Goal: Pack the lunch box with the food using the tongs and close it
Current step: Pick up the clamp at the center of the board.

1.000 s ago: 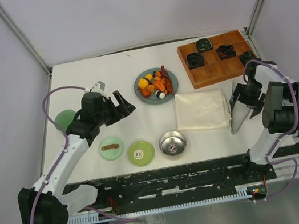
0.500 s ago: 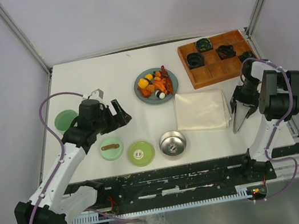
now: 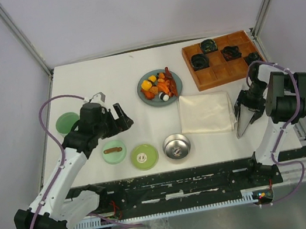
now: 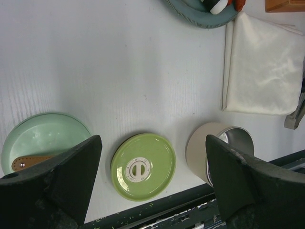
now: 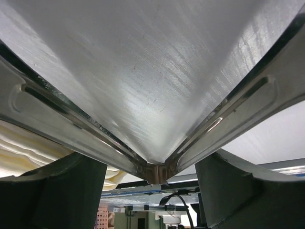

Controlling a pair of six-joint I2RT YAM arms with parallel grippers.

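**Tongs** [image 3: 241, 122]: flat on the counter [image 3: 116, 73], between the fingers of the right claw [image 3: 247, 111]. The fingers flank the V on both sides. Whether they press on it cannot be told. Pickup is judged to be in progress.

**Food** [image 3: 160, 86]: all on the plate [image 3: 145, 98], well left of and beyond the right claw. The cloth [image 3: 206, 113] lies just to this claw's left.

**Left claw** [image 3: 119, 116]: spread wide, empty, hovering.
- Under it, toward its base: flat lid [image 3: 114, 151] and lime lid [image 3: 144, 156].
- To its right: canister, uncovered.
- To its left: bowl, uncovered.

**Remaining:** lift the tongs, transfer the food, fit both lids.
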